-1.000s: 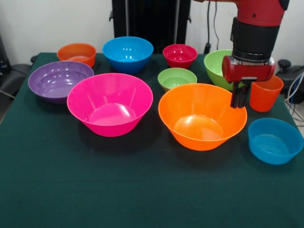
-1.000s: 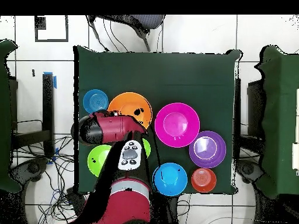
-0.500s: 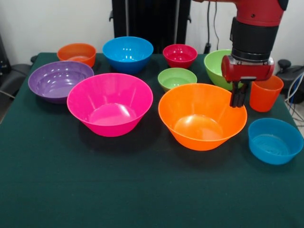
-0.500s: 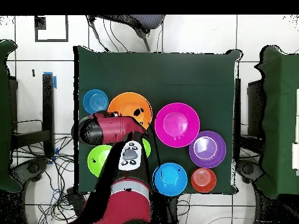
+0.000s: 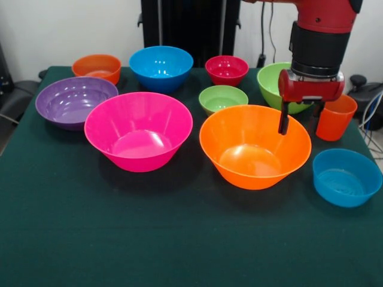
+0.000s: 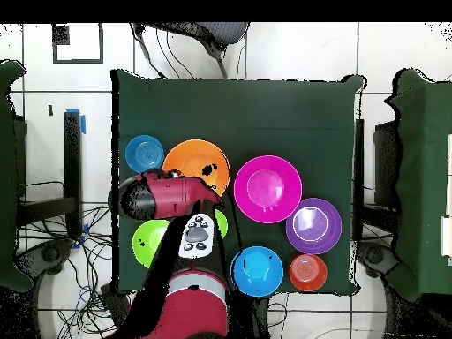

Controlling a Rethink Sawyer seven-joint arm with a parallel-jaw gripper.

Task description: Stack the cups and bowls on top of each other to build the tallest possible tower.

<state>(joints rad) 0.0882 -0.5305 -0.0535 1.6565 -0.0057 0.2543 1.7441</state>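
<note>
My gripper is open and empty, its two black fingers spread apart. It hangs over the back right rim of the large orange bowl, just left of the orange cup, which stands upright. The large pink bowl sits to the left of the orange one. The purple bowl, medium blue bowl and medium green bowl stand behind. The small red bowl, small green bowl, small orange bowl and small blue bowl stand apart. In the overhead view my arm hides the gripper and cup.
All bowls stand upright and unstacked on the dark green table. In the overhead view the large orange bowl, pink bowl, purple bowl and small blue bowl show beside the arm. Cables lie on the floor past the table edge.
The gripper's fingers were together one second ago and have now spread open. The arm has stayed in nearly the same place. No bowl or cup has moved.
</note>
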